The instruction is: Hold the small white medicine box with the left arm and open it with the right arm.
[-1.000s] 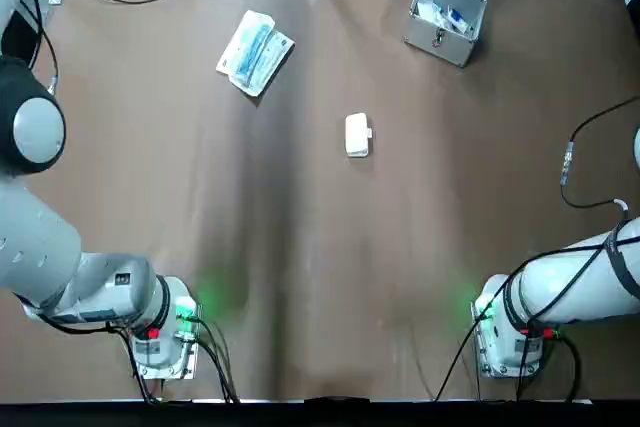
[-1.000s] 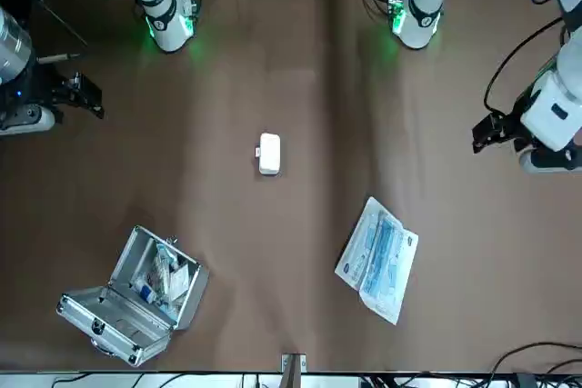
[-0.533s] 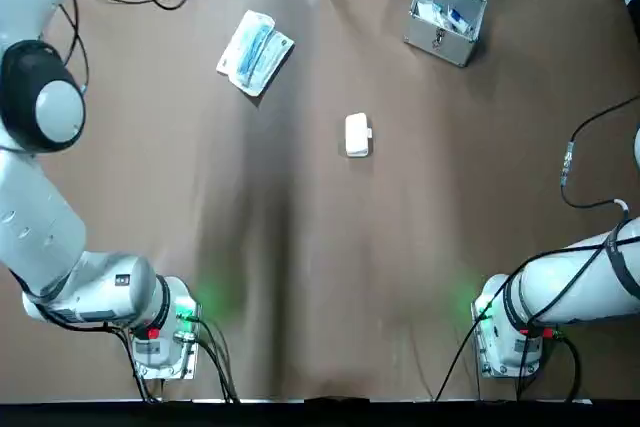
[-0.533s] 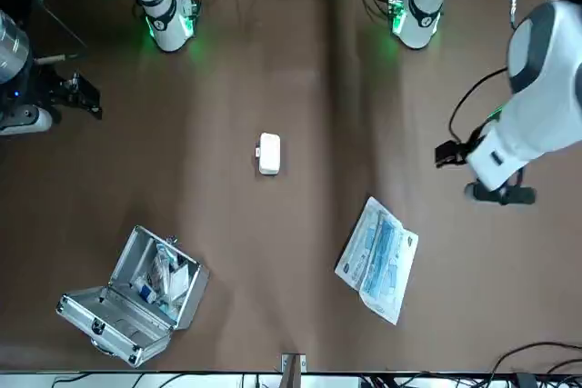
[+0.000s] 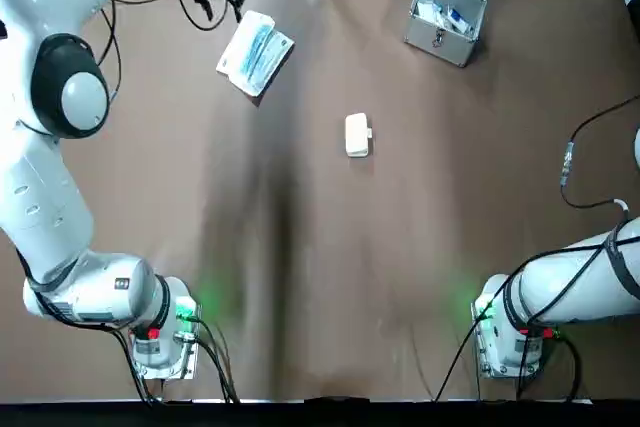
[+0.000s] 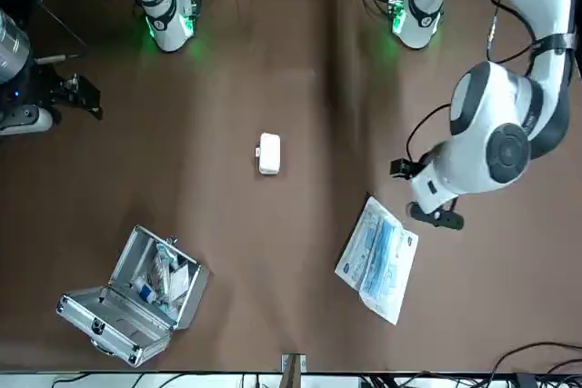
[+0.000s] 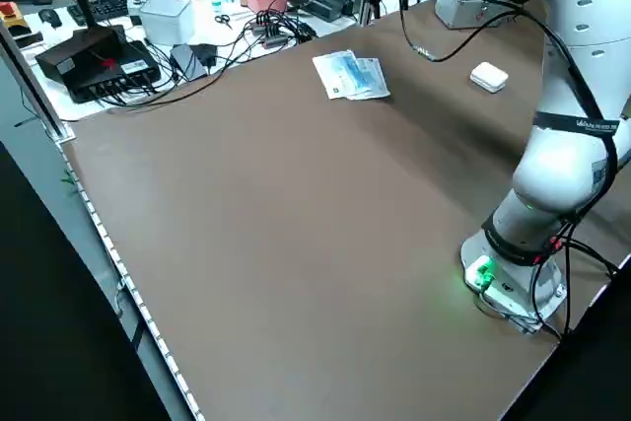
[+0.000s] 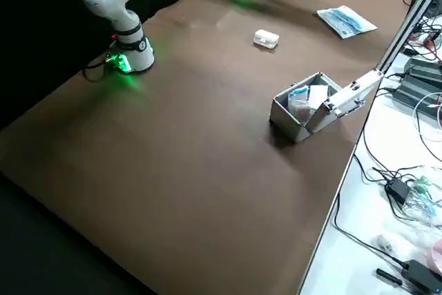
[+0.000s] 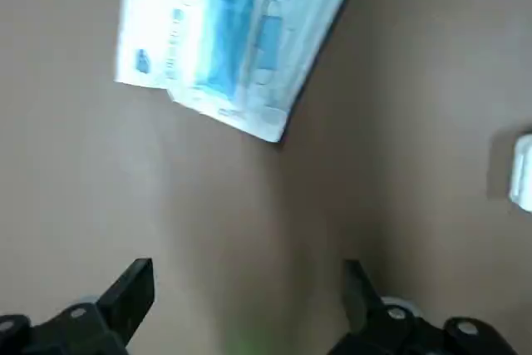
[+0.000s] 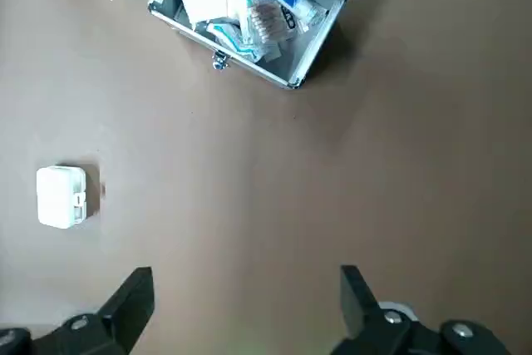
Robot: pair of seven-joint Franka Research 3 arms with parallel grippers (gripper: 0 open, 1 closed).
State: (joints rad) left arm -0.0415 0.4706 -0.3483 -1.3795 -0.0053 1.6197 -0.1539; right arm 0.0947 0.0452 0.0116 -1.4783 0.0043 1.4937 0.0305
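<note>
Approach step. My left tool [image 9: 247, 280] hovers open by the pack [image 5: 255, 52], well apart from the box [image 5: 357, 135] in the middle of the surface [image 5: 320, 277]. My right tool [image 10: 245, 282] hangs open, off to the side. Next, I judge, my left must reach and clamp the box.

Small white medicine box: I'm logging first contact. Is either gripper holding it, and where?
Nothing is held. The medicine box lies untouched mid-table; the left gripper is open near the blue packet, the right gripper open off to the robot's right.
</note>
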